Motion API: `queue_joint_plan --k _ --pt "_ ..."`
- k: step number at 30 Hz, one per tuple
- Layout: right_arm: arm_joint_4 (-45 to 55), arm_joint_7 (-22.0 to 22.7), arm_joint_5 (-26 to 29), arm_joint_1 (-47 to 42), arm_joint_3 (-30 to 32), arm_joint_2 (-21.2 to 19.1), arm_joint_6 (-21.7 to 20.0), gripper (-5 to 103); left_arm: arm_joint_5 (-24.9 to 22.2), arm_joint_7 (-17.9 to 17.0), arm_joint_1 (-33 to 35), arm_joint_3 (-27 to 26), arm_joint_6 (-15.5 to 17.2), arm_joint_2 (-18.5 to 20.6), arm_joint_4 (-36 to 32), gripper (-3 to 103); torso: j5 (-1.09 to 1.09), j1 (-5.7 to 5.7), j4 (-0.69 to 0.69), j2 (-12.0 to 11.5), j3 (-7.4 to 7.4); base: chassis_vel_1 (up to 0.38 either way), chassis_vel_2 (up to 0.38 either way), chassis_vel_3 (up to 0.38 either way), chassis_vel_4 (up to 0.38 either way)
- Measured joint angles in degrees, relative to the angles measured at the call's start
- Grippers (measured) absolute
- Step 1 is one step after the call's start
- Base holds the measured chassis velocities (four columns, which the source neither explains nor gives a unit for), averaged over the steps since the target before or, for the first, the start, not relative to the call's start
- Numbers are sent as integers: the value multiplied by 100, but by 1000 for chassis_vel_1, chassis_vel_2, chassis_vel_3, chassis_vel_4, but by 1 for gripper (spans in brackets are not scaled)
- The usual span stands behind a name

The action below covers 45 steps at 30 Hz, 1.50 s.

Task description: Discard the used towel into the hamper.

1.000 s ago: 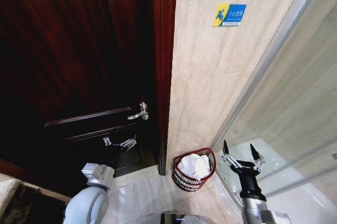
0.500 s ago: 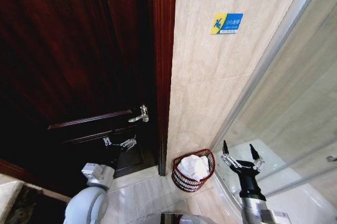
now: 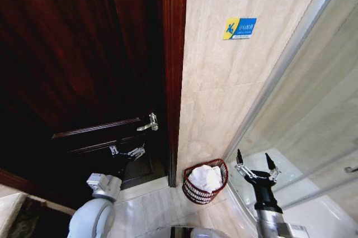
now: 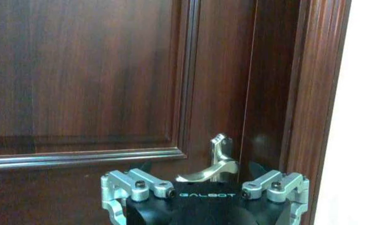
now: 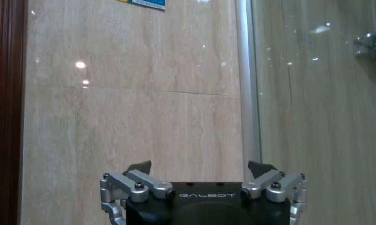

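Towel (image 3: 206,177) lies bunched inside the hamper (image 3: 193,191), white cloth heaped to about rim level. The hamper stands on the floor tiles at the foot of the beige wall (image 3: 224,87), just beside the dark door frame (image 3: 174,70) on one side and near the glass shower screen (image 3: 313,109) on the other.

Right gripper (image 3: 255,162) hangs just beside the hamper on the shower side, well above rim height, fingers spread apart and empty. Left gripper (image 3: 127,151) sits on the far side of the door frame from the hamper, in front of the wooden door (image 3: 84,65), below its lever handle (image 3: 149,122); its fingers stand apart and hold nothing.

Since a second ago, neither gripper has moved relative to the hamper, and the towel has kept its shape. The whole head view has slid: the blue-and-yellow sign (image 3: 239,28) on the wall now sits lower in the picture, so the camera has tilted, not the objects.

Judgement: the drop is complete; with the cloth settled and both grippers free, the task looks finished.
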Motion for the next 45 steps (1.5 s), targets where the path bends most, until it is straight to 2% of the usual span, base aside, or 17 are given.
queue_joint_plan --k 19,36,45 --pt "1 1 0 0 0 0 0 100 0 0 0 0 0 0 0 100 0 -23 0 -54 -28 0 0 0 0" --pt "1 1 0 -2 0 0 0 100 0 0 3 0 0 0 0 100 -1 -42 0 -67 -41 127 -126 -128 118" --pt "1 1 0 1 0 0 1 100 0 0 -1 0 0 0 0 100 1 -29 1 -78 -39 -10 36 45 -9"
